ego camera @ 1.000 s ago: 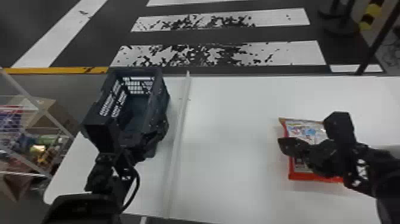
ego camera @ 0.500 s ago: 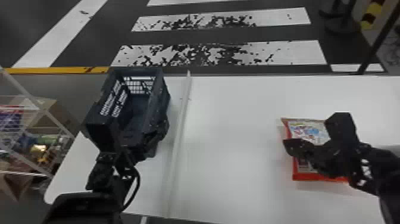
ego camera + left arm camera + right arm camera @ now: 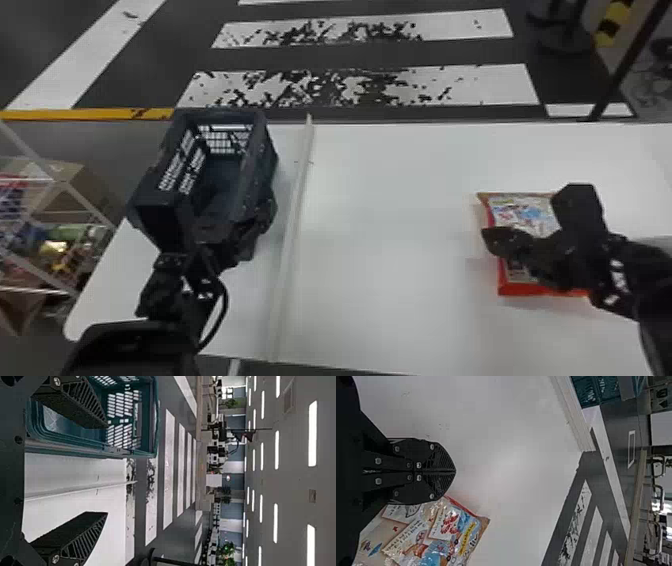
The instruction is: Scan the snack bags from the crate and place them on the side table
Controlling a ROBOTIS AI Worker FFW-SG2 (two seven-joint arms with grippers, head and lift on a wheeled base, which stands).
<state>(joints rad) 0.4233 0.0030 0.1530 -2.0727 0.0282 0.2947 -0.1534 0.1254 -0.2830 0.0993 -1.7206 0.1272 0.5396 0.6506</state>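
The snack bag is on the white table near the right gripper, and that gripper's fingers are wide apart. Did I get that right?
Not quite: the fingers of the right gripper are together, as the right wrist view shows. The snack bag is on the white table near it.

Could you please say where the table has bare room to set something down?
The white table has a wide bare patch between the pale strip and the snack bag, reaching the far edge. It is crowded around the crate and left gripper, and at the bag, beneath the right gripper.
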